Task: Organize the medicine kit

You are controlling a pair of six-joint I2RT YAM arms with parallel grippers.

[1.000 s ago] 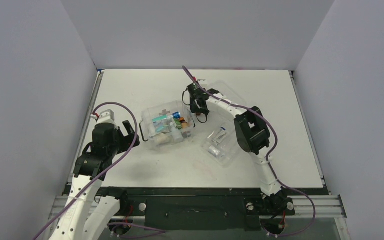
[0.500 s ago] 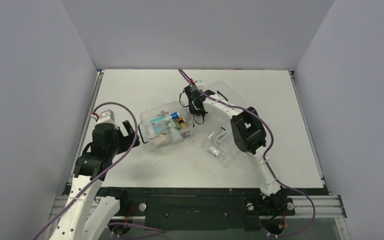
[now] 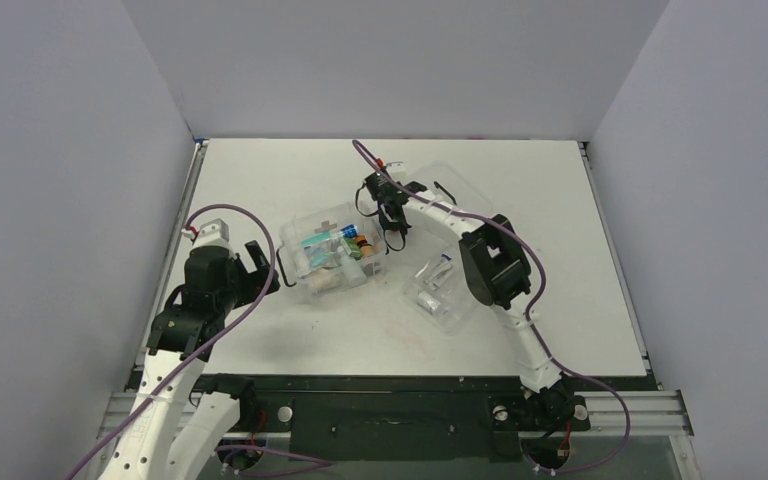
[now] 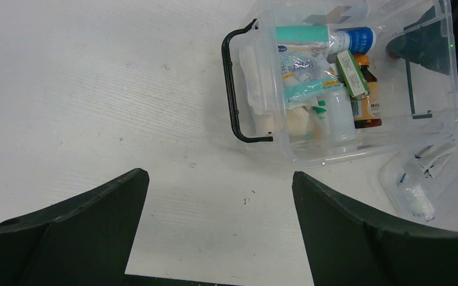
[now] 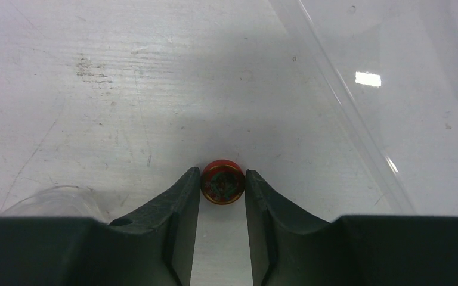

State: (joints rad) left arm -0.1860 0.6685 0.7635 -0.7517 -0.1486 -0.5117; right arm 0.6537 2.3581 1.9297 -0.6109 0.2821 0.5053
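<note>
The medicine kit (image 3: 290, 245), a clear box holding tubes, packets and bottles, lies left of the table's middle; in the left wrist view its near wall (image 4: 310, 156) shows at the top right. Just right of the kit, my right gripper (image 3: 390, 236) points down at the table. In the right wrist view this gripper (image 5: 222, 174) has both fingers pressed against a small round red tin (image 5: 222, 185) that rests on the table. My left gripper (image 3: 258, 262) hovers left of the kit, open (image 4: 219, 176) with nothing between its fingers.
A flat clear lid (image 3: 450, 190) lies behind the right arm, and its edge (image 5: 358, 125) runs close to the tin. A shallow clear tray (image 3: 440, 290) with small vials sits right of the kit. The kit's black clip (image 4: 234, 89) faces my left gripper.
My right gripper's fingers have narrowed until they touch the red tin. The left arm has not moved.
</note>
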